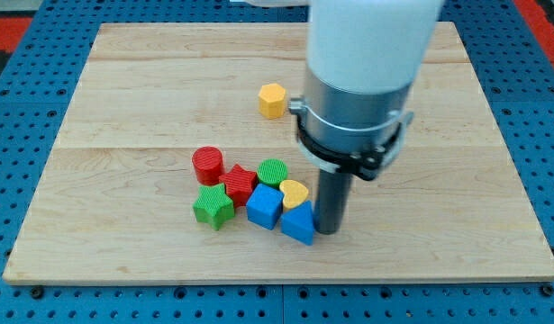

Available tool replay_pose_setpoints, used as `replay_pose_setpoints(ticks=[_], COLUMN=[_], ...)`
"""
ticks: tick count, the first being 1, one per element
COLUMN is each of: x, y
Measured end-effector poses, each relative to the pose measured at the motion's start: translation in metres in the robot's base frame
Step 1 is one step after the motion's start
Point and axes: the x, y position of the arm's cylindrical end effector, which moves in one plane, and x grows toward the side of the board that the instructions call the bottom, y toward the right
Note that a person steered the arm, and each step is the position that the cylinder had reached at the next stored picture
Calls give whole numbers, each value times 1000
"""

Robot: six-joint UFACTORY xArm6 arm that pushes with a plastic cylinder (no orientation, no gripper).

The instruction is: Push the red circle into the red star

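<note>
The red circle stands on the wooden board at the left of a tight cluster of blocks. The red star lies just to its lower right, touching or nearly touching it. My tip is the lower end of the dark rod. It rests on the board at the cluster's right, right beside the blue triangle. The tip is well to the right of the red circle, with the other blocks between them.
A green star, a blue cube, a green circle and a yellow heart pack around the red star. A yellow hexagon stands alone toward the view's top. The arm's white and grey body hides part of the board.
</note>
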Motion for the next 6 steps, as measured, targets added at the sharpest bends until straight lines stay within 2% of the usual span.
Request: replay_pose_setpoints(ticks=[1,2,3,4,6], x=[-3,-55,-98,-142,-142], y=[-10,29,26,-8,-155])
